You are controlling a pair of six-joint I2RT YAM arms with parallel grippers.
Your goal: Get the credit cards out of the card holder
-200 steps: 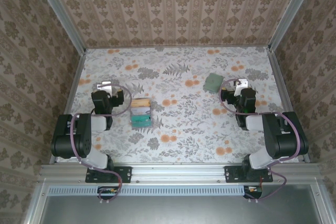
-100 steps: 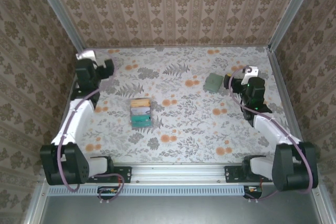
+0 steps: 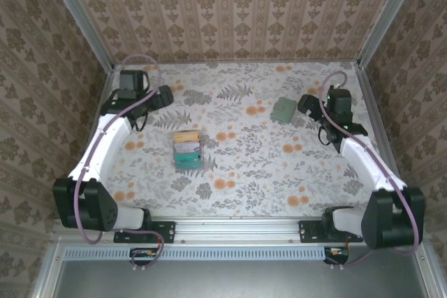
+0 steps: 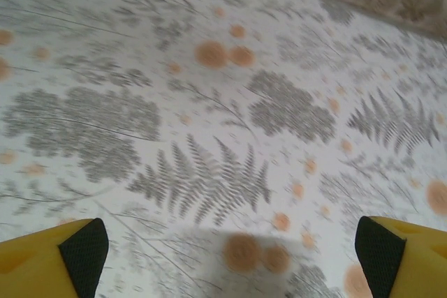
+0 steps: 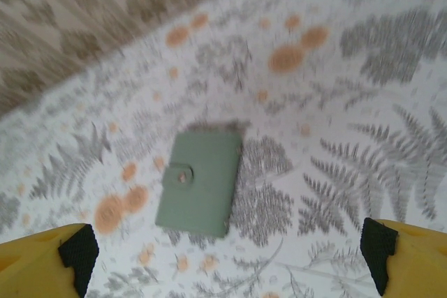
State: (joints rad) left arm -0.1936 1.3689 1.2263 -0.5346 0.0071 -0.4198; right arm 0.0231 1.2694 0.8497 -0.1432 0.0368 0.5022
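We see holder (image 5: pixel 201 183) lying shut on table (image 3: pixel 279 172), just ahead of right gripper (image 5: pixel 227 259), jaws spread wide, empty. Cards (image 3: pixel 187 150) stacked mid-table, well apart from left gripper (image 3: pixel 162 95), likewise wide, empty.

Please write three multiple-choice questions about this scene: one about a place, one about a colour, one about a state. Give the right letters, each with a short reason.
1. Where does the card holder lie?
A. near left corner
B. far right of the table, before the right claw
C. table middle
2. What colour is the card holder?
A. red
B. black
C. grey-green
3. How is the card holder?
A. closed flat
B. spread open
C. standing on edge
1 B: the top view shows it by the right claw.
2 C: the right wrist view shows dull green.
3 A: its tab is snapped shut.
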